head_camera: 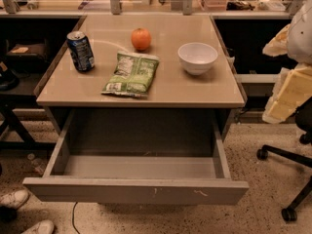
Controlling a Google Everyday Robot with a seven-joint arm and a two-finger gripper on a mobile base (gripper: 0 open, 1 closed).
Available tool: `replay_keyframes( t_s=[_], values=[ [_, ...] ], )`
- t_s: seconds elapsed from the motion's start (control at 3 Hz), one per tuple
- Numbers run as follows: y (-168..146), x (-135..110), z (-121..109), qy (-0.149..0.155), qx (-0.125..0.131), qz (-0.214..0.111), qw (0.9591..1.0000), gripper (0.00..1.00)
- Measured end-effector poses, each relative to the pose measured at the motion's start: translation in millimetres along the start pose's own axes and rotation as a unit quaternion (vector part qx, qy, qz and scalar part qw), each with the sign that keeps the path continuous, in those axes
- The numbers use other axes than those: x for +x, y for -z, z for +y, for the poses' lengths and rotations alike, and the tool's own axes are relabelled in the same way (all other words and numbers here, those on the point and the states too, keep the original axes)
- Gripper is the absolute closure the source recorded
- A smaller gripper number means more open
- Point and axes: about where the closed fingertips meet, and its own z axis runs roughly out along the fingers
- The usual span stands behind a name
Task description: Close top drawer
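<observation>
The top drawer (pixel 136 191) is a wide, shallow grey metal drawer under the beige table top (pixel 195 89). It is pulled far out toward the camera and is empty inside. Its flat, handleless front faces me and bears small white scratches (pixel 200 193) right of centre. Pale white and yellow segments of my arm (pixel 288 89) show at the right edge, beside the table and above the drawer's level. My gripper is at the right edge of the view.
On the table top stand a blue soda can (pixel 81 50), an orange (pixel 141 38), a green chip bag (pixel 131 74) and a white bowl (pixel 197 58). A black office chair base (pixel 287 179) is at the right. Shoes (pixel 14 199) are on the floor at lower left.
</observation>
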Motion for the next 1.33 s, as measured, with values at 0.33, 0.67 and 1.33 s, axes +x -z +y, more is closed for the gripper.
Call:
replay_keyframes(
  t_s=[0.33,0.67,1.33],
  values=[
    [0.0,0.0,0.0,0.000,0.000,0.000,1.0000,0.41],
    [0.0,0.0,0.0,0.000,0.000,0.000,1.0000,0.64],
    [0.0,0.0,0.0,0.000,0.000,0.000,1.0000,1.00]
  ],
)
